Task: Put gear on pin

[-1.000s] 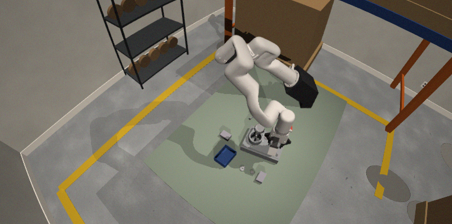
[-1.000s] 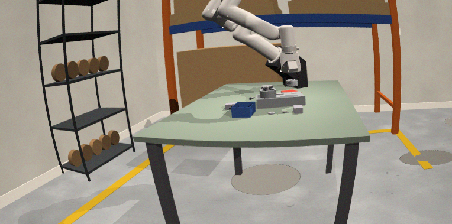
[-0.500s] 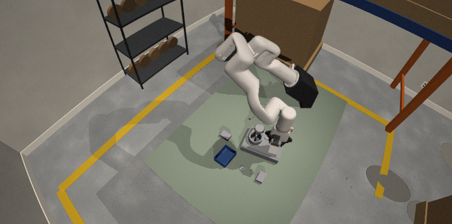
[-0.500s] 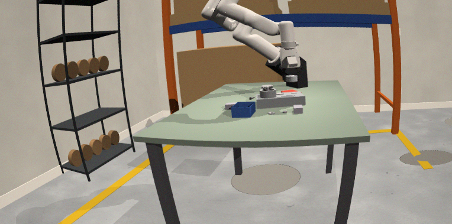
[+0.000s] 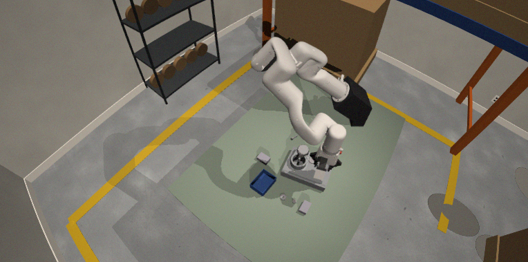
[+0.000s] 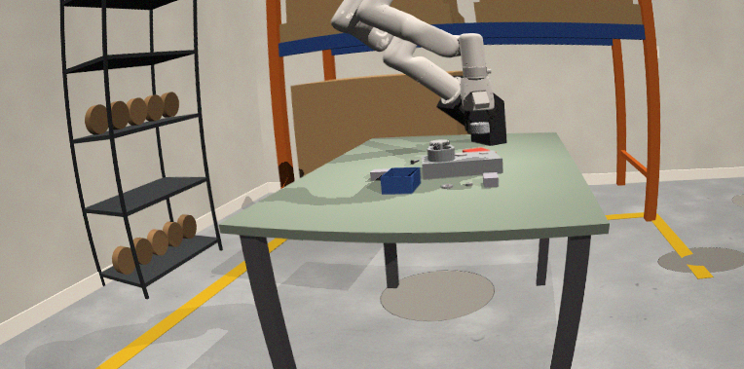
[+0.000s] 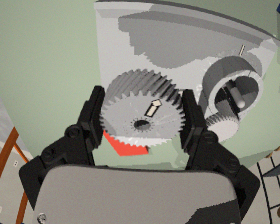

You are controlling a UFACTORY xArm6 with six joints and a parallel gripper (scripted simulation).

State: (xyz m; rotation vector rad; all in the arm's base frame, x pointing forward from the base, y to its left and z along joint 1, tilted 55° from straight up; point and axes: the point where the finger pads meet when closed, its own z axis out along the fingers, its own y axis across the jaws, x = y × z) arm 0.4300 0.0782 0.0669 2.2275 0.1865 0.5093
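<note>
At frame centre the gripper (image 7: 143, 120) clamps the gear (image 7: 143, 111) above the case (image 7: 124, 36); the pin (image 7: 236, 95) sits right.

Rounded off-white arm (image 5: 284, 90), black fingers

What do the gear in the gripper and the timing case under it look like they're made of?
The gear, clamped between the gripper fingers, looks like metal: uniform matte grey with crisp cut teeth and a pale painted arrow, though grey plastic can't be ruled out. The timing case looks like cast or machined metal too: flat light grey, blocky, no gloss.
</note>
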